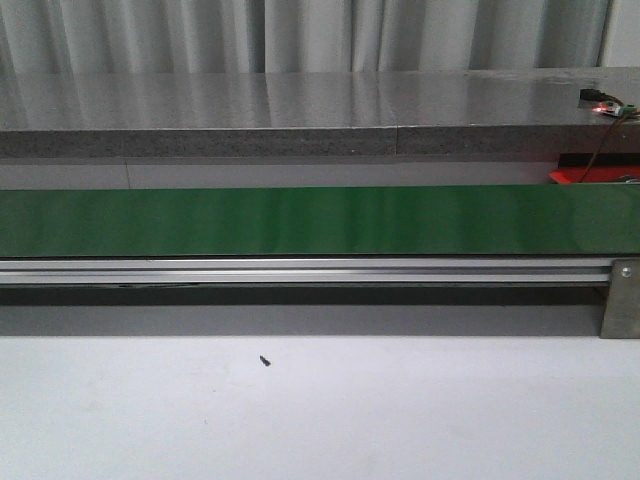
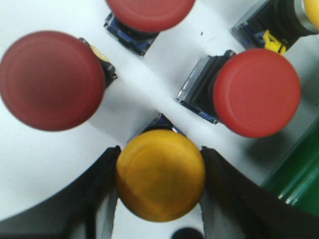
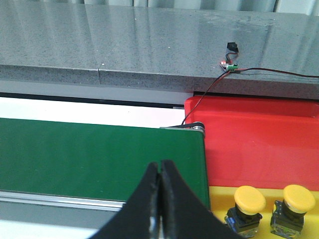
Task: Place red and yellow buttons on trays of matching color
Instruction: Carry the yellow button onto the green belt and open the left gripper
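A green conveyor belt (image 1: 320, 221) runs across the front view on a silver aluminium rail (image 1: 300, 270), behind the pale table (image 1: 400, 410), which bears a small dark speck (image 1: 265, 361). Beyond it a grey stone ledge (image 1: 300, 110) carries a small circuit board (image 3: 230, 66) with a lit red light and trailing wires (image 3: 204, 97), before grey curtains (image 1: 300, 35).

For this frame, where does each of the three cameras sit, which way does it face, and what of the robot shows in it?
Front view: looks forward over the table at the green conveyor belt and grey ledge; no arm shows.
Left wrist view: looks straight down on a yellow button between the left gripper fingers, red buttons around.
Right wrist view: looks across the belt past the shut right gripper to the red tray and two yellow buttons.
Shared: front and right wrist views both show belt, ledge, and the red tray's corner.
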Action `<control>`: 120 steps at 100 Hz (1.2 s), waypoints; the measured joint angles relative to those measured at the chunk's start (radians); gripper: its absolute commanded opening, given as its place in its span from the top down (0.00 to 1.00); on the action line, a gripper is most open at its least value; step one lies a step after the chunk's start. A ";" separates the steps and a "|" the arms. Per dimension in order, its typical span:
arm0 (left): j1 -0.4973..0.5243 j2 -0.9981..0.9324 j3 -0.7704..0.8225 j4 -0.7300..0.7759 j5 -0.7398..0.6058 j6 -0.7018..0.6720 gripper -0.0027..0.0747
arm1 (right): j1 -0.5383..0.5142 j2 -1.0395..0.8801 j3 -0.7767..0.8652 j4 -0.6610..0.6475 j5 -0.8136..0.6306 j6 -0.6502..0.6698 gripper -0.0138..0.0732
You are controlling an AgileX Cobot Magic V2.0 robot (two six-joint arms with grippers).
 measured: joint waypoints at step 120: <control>-0.352 -0.197 0.000 -0.034 0.051 0.062 0.69 | 0.000 0.000 0.000 0.000 0.000 0.000 0.92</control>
